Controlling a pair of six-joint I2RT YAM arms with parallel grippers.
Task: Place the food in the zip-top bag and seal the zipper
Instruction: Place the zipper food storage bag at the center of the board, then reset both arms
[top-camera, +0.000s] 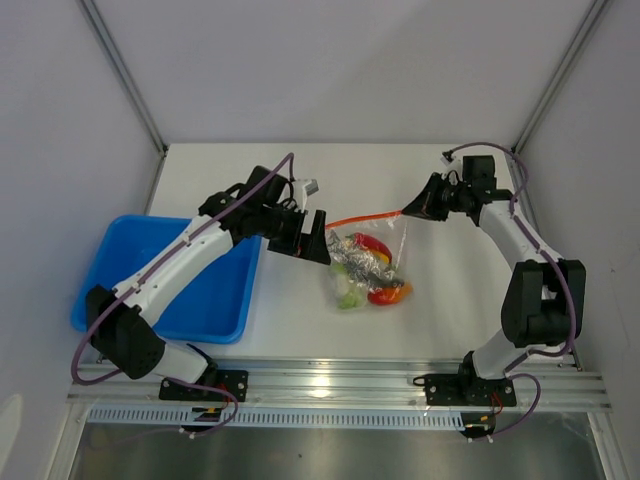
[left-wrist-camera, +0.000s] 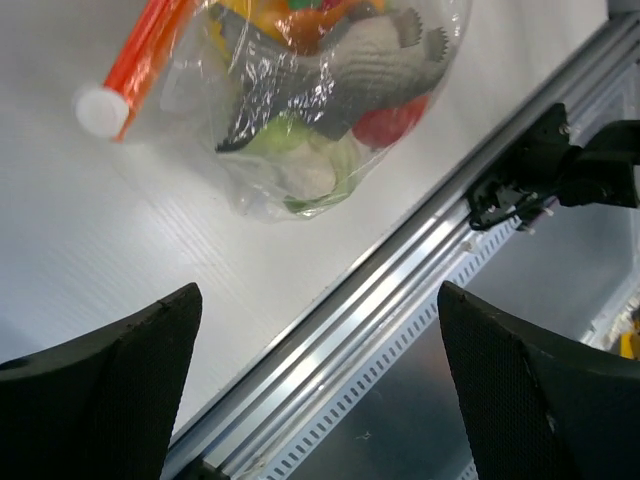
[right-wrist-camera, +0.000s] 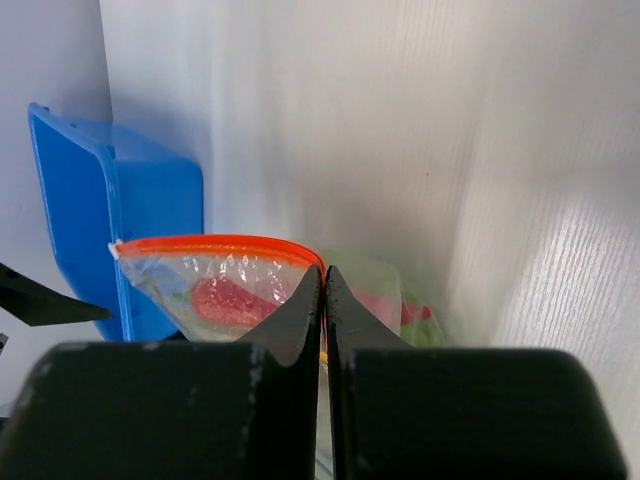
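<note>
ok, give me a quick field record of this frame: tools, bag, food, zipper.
left tool: open, holding nothing, beside the bag's left end
right tool: shut on the zipper's right end
zip-top bag: resting on the table between the arms
food: inside the bag
zipper: orange-red strip running from right tool toward left tool; sealed or not, cannot tell
blue tray: table's left side

R gripper (right-wrist-camera: 322, 278) jaws pinched tight on zipper (right-wrist-camera: 215, 242) end. Zip-top bag (right-wrist-camera: 165, 280) stretches left of fingertips, food (right-wrist-camera: 228, 298) visible inside. Blue tray (right-wrist-camera: 75, 180) beyond, far left.
</note>
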